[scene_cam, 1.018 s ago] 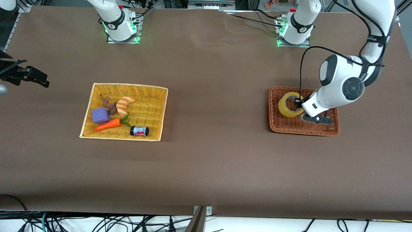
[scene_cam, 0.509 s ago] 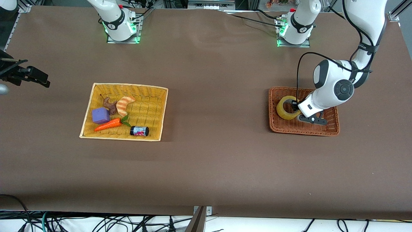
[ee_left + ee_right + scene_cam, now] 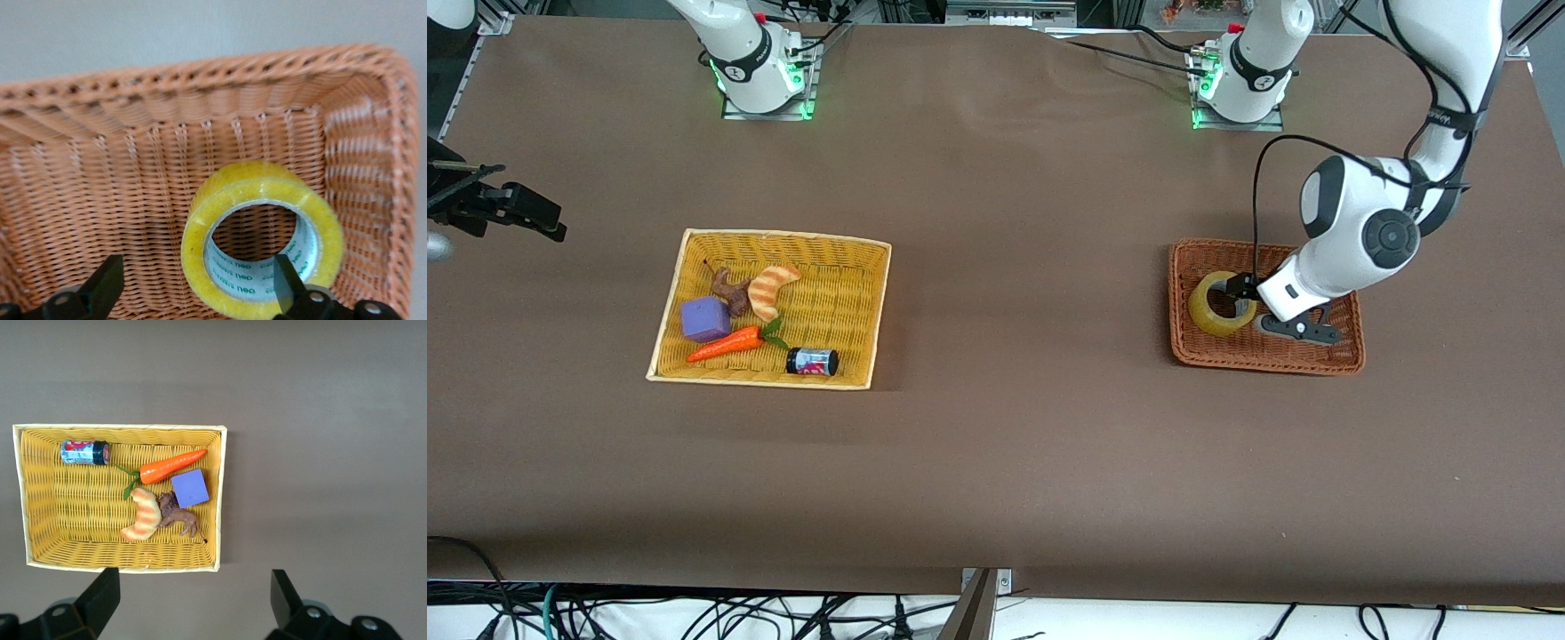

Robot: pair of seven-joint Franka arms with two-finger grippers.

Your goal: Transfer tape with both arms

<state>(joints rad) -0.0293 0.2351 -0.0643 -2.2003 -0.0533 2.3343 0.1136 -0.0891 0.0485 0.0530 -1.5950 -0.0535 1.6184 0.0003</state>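
The tape, a yellowish ring with a grey core, lies flat in the brown wicker basket at the left arm's end of the table. It also shows in the left wrist view. My left gripper is low in this basket and open. In the left wrist view one finger is at the ring's hole and the other is outside the roll. My right gripper waits open and empty, high over the table's right-arm end, and shows in the right wrist view.
A yellow wicker basket toward the right arm's end holds a toy croissant, a purple block, a carrot, a brown figure and a small black jar. Bare brown table lies between the two baskets.
My left gripper has moved down a little inside the brown basket, and the tape has stayed in about the same spot. The right arm has not moved.
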